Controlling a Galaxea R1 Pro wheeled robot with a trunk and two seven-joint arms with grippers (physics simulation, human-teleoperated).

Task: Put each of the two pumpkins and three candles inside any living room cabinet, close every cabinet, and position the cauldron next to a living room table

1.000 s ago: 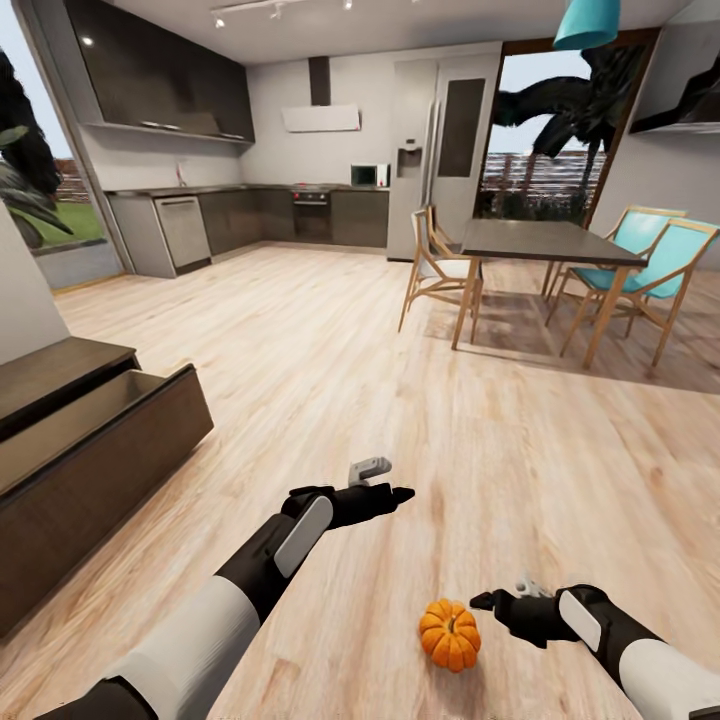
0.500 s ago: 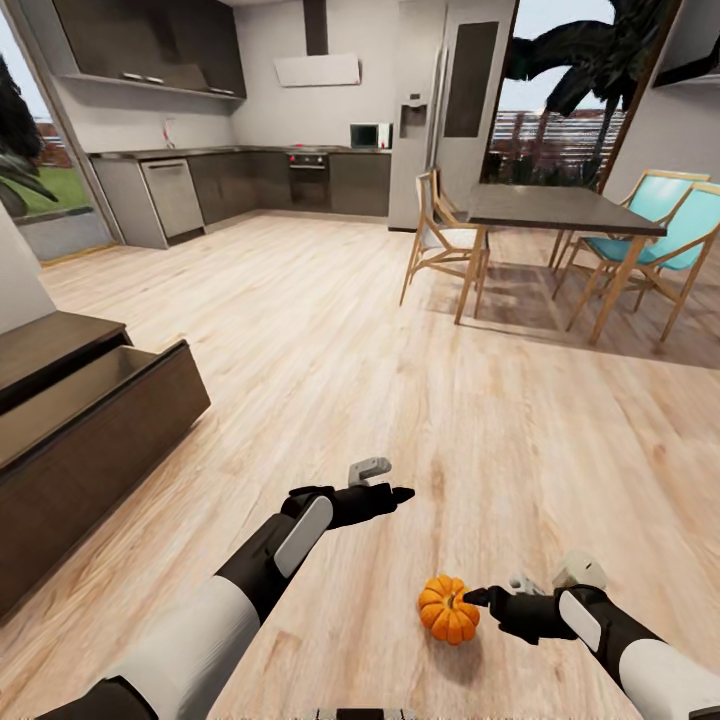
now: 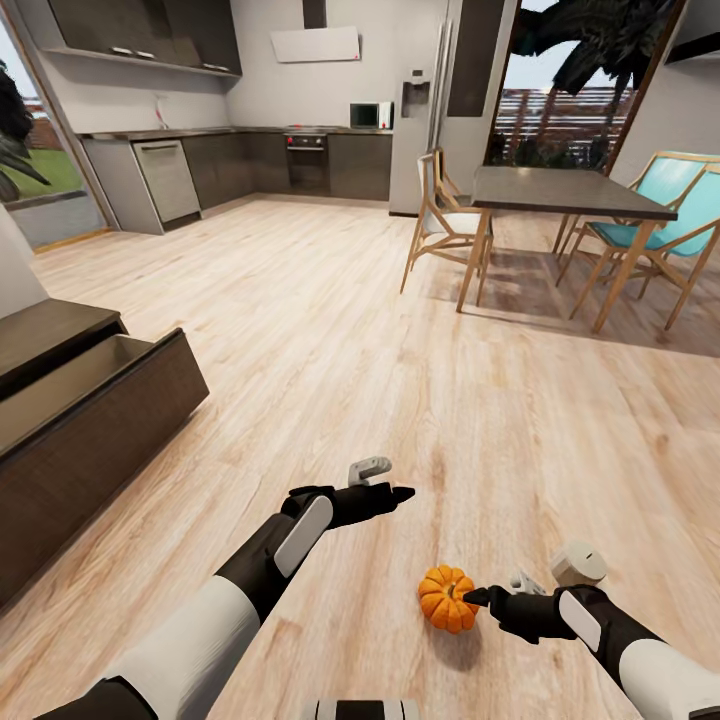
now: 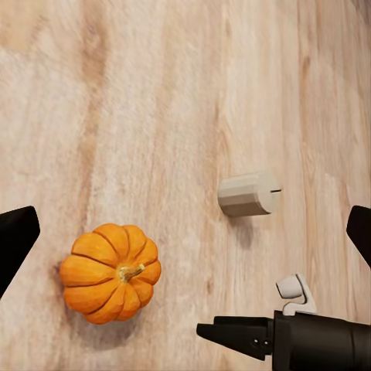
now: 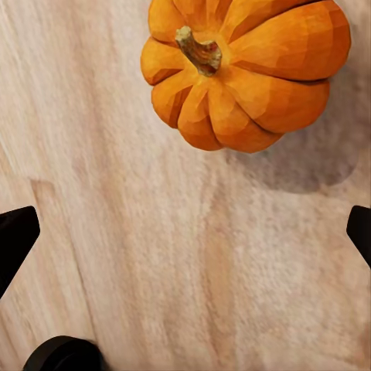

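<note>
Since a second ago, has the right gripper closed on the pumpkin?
No. In the head view the pumpkin has shifted up to the right gripper; earlier floor showed between them. Its fingers are open, not gripping.

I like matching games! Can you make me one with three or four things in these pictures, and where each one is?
Things:
1. small ribbed orange pumpkin
2. short pale beige candle
3. dark brown wooden drawer with a pale inside
4. turquoise chairs with wooden frames

Places:
A. pulled open, at the left
B. far off, by the dark dining table
C. on the wood floor, just in front of the right end effector
D. on the floor, beside the right forearm

Pairs: 1-C, 2-D, 3-A, 4-B
</note>
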